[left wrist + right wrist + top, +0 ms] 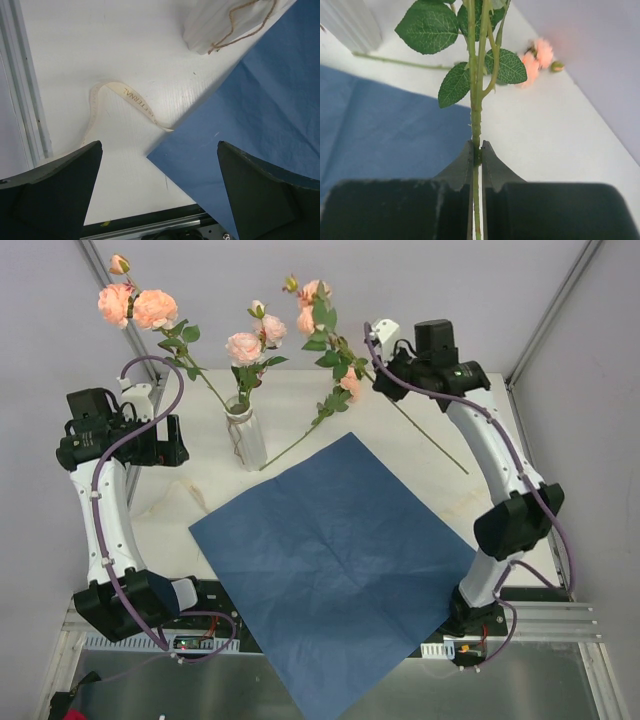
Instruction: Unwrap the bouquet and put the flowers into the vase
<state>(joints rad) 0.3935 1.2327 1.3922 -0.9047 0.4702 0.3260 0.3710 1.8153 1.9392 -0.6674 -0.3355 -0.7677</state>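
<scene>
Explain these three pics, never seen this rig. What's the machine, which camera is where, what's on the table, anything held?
Two robot arms are bolted at the near edge of the table, each ending in a two-finger gripper. The wide picture comes from a fixed camera above and behind them; the other two come from a camera on each wrist, looking past that arm's own fingers. On the table lie an unfolded blue paper sheet, a cream ribbon and one loose rose. A white vase holds some peach-pink roses. The right gripper is shut on another rose's stem. The left gripper is open and empty, above the ribbon and the sheet's corner.
</scene>
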